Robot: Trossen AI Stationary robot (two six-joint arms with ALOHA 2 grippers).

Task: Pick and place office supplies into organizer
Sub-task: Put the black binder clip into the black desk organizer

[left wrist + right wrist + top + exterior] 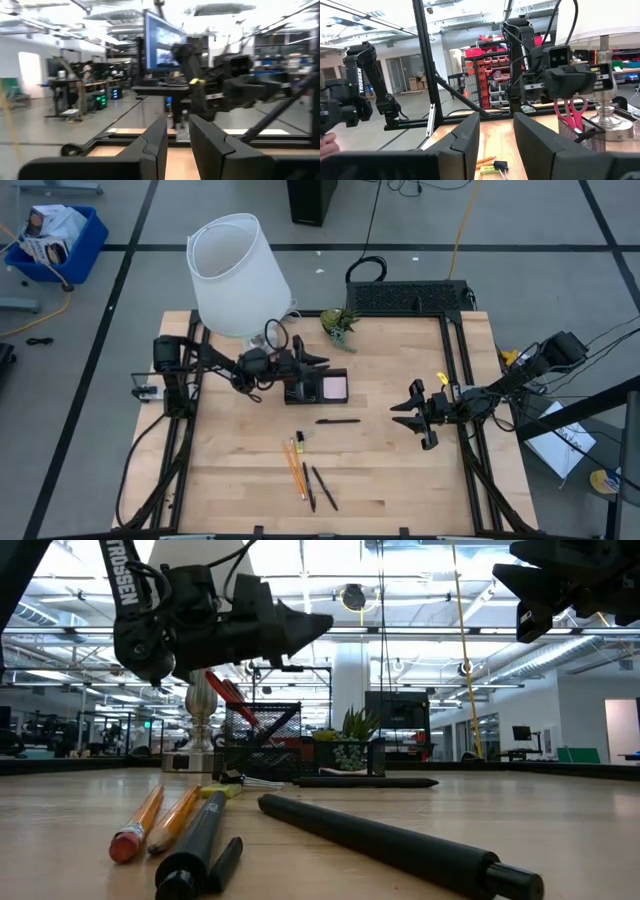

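Organizer [318,388] sits left of the tabletop [400,470] centre, just in front of the white lamp [238,272]; the pink sticky pad [333,387] lies in its right compartment, and red-handled scissors [571,111] stand upright in its mesh cup, handles up. My left gripper [322,361] hovers over the organizer's back edge, above the scissors, holding nothing; fingers [150,145] a narrow gap apart in my left wrist view. My right gripper [408,407] hovers over the tabletop on the right side, well apart from the supplies, nothing between its fingers [465,137], gap moderate.

Loose supplies still on the tabletop: one black pen [338,421] just in front of the organizer, lying crosswise; nearer the front edge two orange pencils [295,467] side by side, with two more black pens [317,486] just right of them. A small black clip with a yellow-green tag [299,442] lies between the organizer and the pencils. Small green plant [340,323] stands behind the organizer, near the black wire rack [408,297].
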